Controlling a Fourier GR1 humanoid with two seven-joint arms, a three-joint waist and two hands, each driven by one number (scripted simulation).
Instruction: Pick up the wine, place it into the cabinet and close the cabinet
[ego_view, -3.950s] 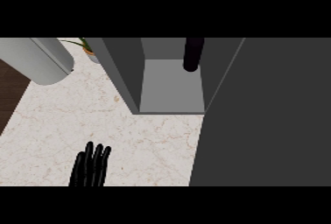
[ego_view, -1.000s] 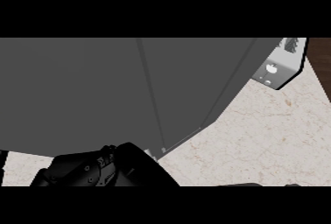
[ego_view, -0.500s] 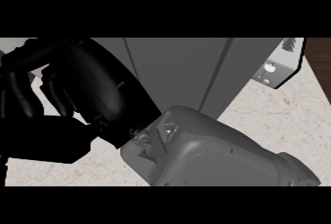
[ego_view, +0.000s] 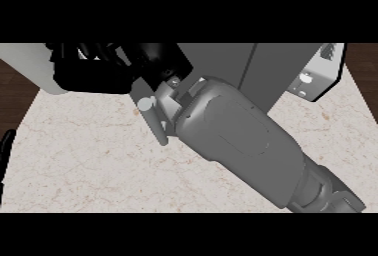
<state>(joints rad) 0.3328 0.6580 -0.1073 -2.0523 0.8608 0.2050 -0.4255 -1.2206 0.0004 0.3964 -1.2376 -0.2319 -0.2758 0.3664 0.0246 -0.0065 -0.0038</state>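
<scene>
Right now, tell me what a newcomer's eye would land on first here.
A big grey forearm crosses the view from lower right to upper left, ending in a black hand at the top left. Behind it stands the dark grey cabinet, on the pale marble counter.

Flat, even light is falling across the pale marble counter (ego_view: 88, 165), which is showing no glare. The grey forearm (ego_view: 244, 145) is catching a soft sheen along its upper side, while the black hand (ego_view: 96, 70) is merging into darkness, its detail unreadable.
</scene>
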